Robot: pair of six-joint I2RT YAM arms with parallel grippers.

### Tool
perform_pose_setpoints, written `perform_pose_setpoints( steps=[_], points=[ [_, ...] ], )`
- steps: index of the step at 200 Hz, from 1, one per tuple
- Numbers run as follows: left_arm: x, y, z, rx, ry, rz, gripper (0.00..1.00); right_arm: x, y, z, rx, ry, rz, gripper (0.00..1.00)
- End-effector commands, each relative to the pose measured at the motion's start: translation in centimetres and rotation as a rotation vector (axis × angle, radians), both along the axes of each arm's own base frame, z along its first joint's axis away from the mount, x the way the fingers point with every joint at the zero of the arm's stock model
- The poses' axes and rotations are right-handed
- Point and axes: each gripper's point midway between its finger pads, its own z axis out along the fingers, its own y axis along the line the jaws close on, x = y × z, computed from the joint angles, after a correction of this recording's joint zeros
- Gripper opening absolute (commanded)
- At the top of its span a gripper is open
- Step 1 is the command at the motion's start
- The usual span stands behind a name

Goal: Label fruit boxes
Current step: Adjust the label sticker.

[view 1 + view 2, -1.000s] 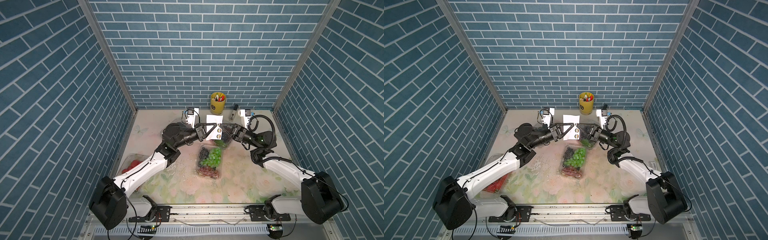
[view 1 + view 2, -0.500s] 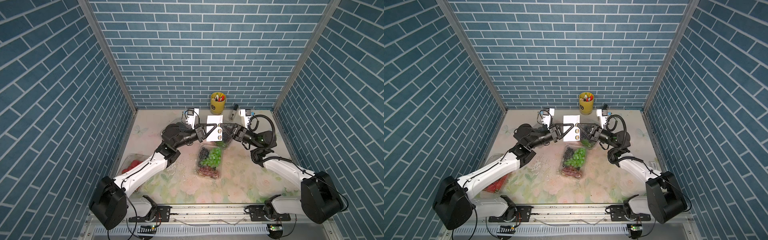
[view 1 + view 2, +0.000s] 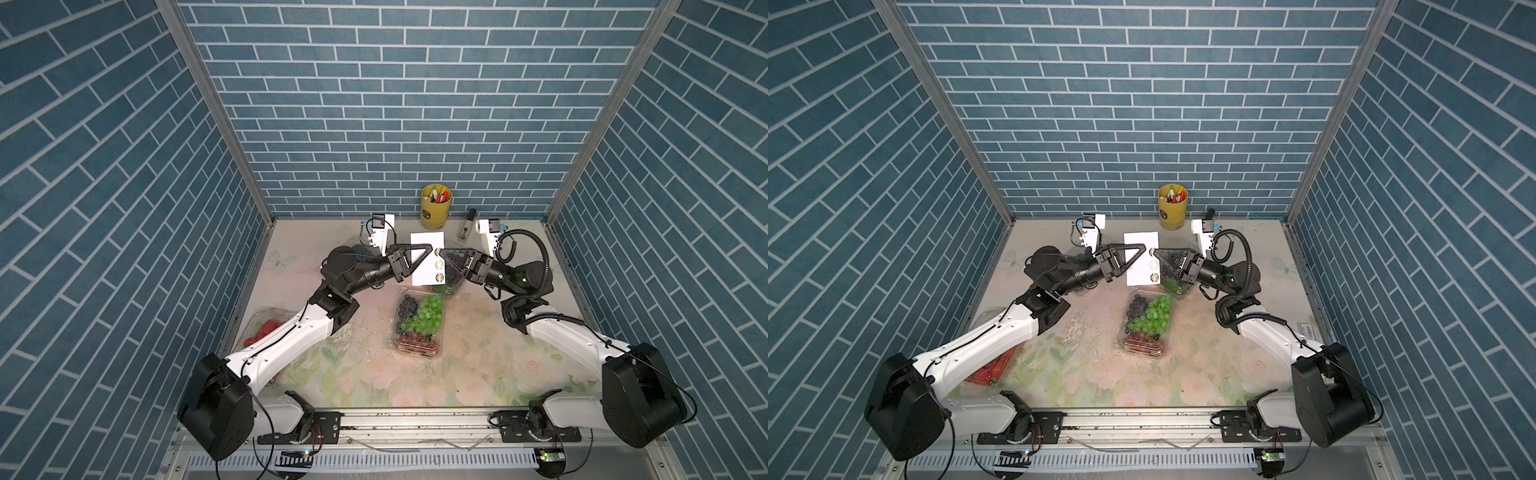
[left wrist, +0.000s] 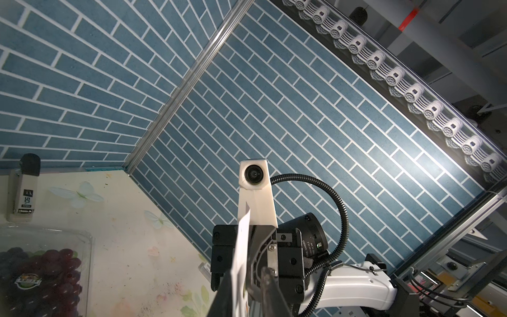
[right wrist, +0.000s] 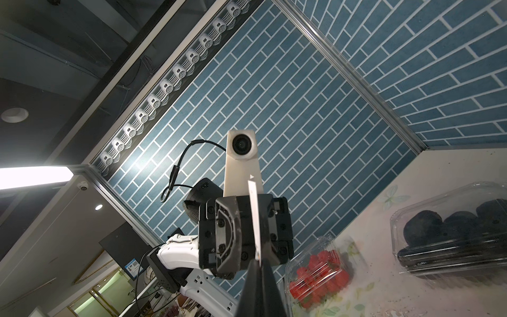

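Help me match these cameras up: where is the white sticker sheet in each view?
In a top view: white sticker sheet, centre, face-on, just below the yellow pen cup.
In a top view: white sticker sheet, same spot.
Left wrist: thin edge-on strip across the right arm's camera mount.
Right wrist: edge-on strip across the left arm's camera mount.
Shared landmark: blue brick wall.

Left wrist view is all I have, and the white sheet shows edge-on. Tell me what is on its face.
Observer: The sticker sheet carries round stickers down the edge at the right tool.
Operator: Find the strawberries.
Observer: The strawberry box lies by the left wall, partly hidden by the left arm.
Operator: Now the pens.
Observer: The yellow cup stands at the back wall, beyond the sheet.
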Motion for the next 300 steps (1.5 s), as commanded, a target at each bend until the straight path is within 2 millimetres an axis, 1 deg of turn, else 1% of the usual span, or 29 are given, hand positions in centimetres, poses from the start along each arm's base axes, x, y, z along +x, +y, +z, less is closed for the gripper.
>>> perform_pose_setpoints(
  steps=[1,30,78,115,153,204,266,300],
  points=[
    [-0.2,-0.1,1.9,-0.043,-0.041,-0.026,0.15,-1.1,-0.2,2.3,0.038,-0.053,0.036,0.0],
    [-0.3,0.0,2.0,-0.049,-0.044,-0.023,0.0,-1.2,-0.1,2.3,0.038,-0.059,0.042,0.0],
    [-0.6,-0.5,2.3,-0.099,-0.03,-0.078,0.0,-0.6,0.1,2.0,0.047,-0.043,0.041,0.0],
    [-1.0,-0.4,2.4,-0.097,-0.037,-0.081,0.0,-0.3,0.1,1.8,0.046,-0.036,0.037,0.0],
    [-0.6,-0.6,1.5,-0.09,-0.016,-0.078,0.0,-0.8,0.1,2.6,0.064,-0.06,0.059,0.0],
    [-0.2,-0.7,1.2,-0.084,-0.01,-0.067,0.0,-1.8,-0.1,3.2,0.08,-0.084,0.084,0.0],
    [-0.1,-0.7,1.1,-0.082,-0.008,-0.063,0.0,-2.0,0.0,3.4,0.083,-0.09,0.089,0.0],
    [0.0,-0.8,0.7,-0.075,-0.001,-0.063,0.0,-2.1,0.0,3.7,0.087,-0.095,0.091,0.0]
  ],
)
